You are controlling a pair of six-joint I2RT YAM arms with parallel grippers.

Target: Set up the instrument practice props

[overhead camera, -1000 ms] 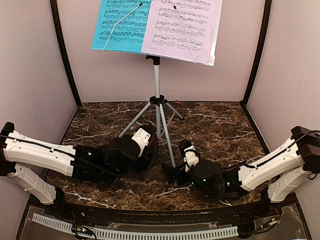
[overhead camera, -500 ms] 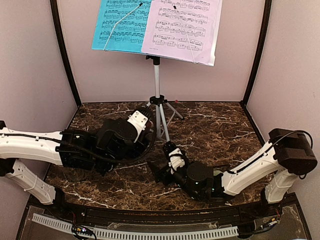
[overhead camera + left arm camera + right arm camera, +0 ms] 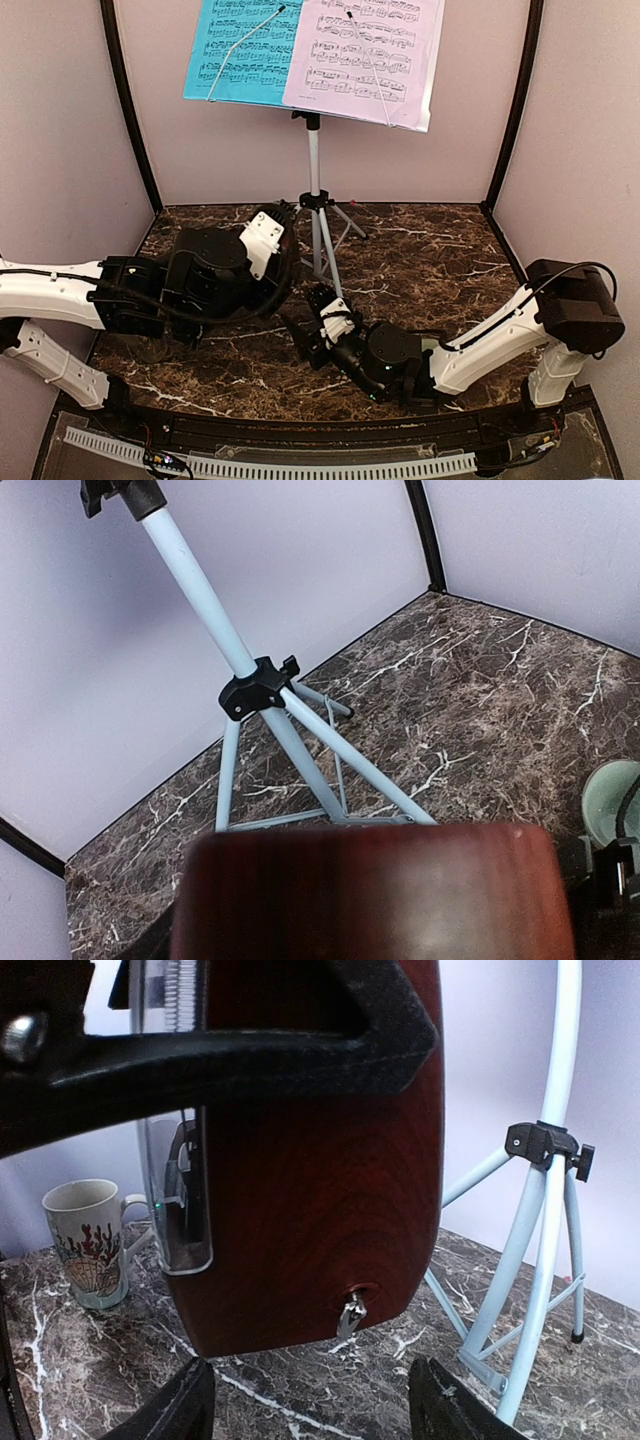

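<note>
The silver-white music stand [image 3: 314, 180] stands at the back with the blue sheet [image 3: 240, 45] and the lilac sheet [image 3: 365, 55] on its desk. My left gripper [image 3: 283, 272] is shut on the reddish-brown metronome [image 3: 310, 1190] and holds it off the table, left of the stand's legs [image 3: 290, 750]. The metronome fills the bottom of the left wrist view [image 3: 370, 890], and one left finger [image 3: 250, 1055] crosses it in the right wrist view. It is hidden in the top view. My right gripper [image 3: 315, 1410] is open and empty, low just in front of the metronome; it also shows in the top view [image 3: 312, 335].
A beige mug [image 3: 88, 1240] with a coral pattern stands on the marble table [image 3: 430, 260] behind the metronome. A pale green bowl [image 3: 610, 800] sits at the right edge of the left wrist view. Walls close in the back and both sides.
My left arm has moved up, lifting the metronome. My right arm has reached further left, toward the metronome.
</note>
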